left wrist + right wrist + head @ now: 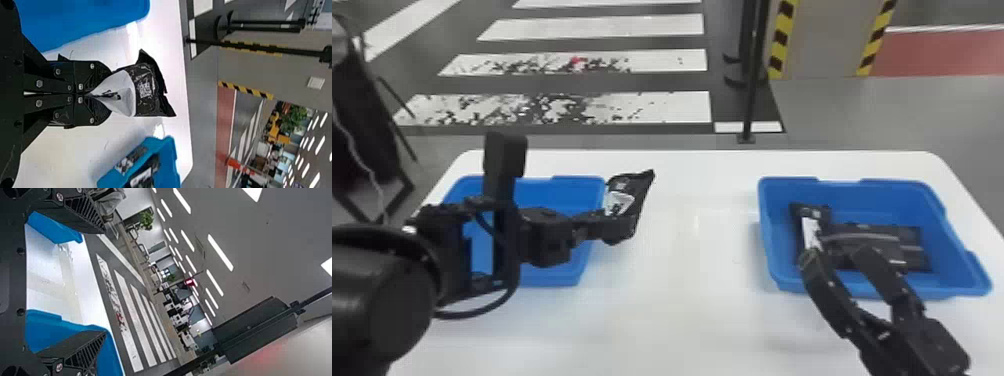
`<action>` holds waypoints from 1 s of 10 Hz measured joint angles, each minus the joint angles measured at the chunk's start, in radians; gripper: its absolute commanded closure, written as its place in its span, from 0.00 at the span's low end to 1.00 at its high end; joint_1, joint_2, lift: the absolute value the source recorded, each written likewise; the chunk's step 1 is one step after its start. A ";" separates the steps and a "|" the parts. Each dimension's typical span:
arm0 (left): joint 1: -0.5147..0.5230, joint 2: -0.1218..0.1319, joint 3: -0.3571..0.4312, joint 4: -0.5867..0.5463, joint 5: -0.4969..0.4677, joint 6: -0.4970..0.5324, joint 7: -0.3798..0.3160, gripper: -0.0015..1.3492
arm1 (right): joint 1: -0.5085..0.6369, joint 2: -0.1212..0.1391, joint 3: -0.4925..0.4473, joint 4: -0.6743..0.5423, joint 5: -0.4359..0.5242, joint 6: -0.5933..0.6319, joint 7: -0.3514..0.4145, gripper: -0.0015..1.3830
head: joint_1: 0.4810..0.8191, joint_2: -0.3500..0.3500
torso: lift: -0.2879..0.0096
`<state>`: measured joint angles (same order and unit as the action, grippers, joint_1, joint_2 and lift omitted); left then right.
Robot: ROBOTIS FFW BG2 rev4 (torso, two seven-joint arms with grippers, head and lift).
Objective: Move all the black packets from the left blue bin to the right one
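The white, round-cornered worktop point(692, 300) is the biggest thing before me. On its clock face, with 12 at the far edge, the shallow blue plastic left bin point(579, 178) sits toward 10 o'clock and its match, the right bin point(882, 195), toward 2.

My left arm point(387, 295), black and jointed, comes in from 8 o'clock and covers much of the left bin, so I can't tell what lies on its floor. At the arm's end, my black two-fingered left pincer point(627, 227) is pinching one end of a glossy black crinkled packet point(638, 190). That packet is held above the worktop, by the left bin's 3 o'clock rim, and its free end points to about 1 o'clock from my fingertips.

My right pincer point(836, 252), black too, has its fingers spread at the right bin's near side, around 7 o'clock. Inside that bin, a black packet with a white panel point(812, 227) lies toward 9 o'clock, and more black packets point(912, 250) lie from the middle toward 4; they overlap and my right fingers cut across them, so I can't count them.

Smallest come the markings: my gripped packet bears a white panel point(123, 92) with dark print, partly under my fingers, and a small square printed code point(145, 89).
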<state>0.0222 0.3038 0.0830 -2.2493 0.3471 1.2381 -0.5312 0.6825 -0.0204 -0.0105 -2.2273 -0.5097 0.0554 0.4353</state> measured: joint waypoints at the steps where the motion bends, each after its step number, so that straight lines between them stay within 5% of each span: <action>1: 0.005 -0.001 -0.052 -0.016 0.036 -0.011 -0.008 0.89 | -0.028 -0.004 0.007 0.003 -0.013 0.019 0.022 0.09 | 0.63 0.49 | 0.35; 8: -0.037 0.004 -0.296 -0.042 0.202 -0.041 -0.021 0.89 | -0.176 -0.023 0.050 0.072 -0.052 0.084 0.059 0.11 | 0.63 0.28 | 0.35; 10: -0.044 0.004 -0.318 -0.042 0.215 -0.043 -0.021 0.89 | -0.196 -0.025 0.054 0.087 -0.051 0.093 0.067 0.73 | 0.63 0.26 | 0.35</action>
<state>-0.0216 0.3075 -0.2354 -2.2911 0.5620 1.1953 -0.5522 0.4867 -0.0450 0.0439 -2.1404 -0.5607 0.1483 0.5020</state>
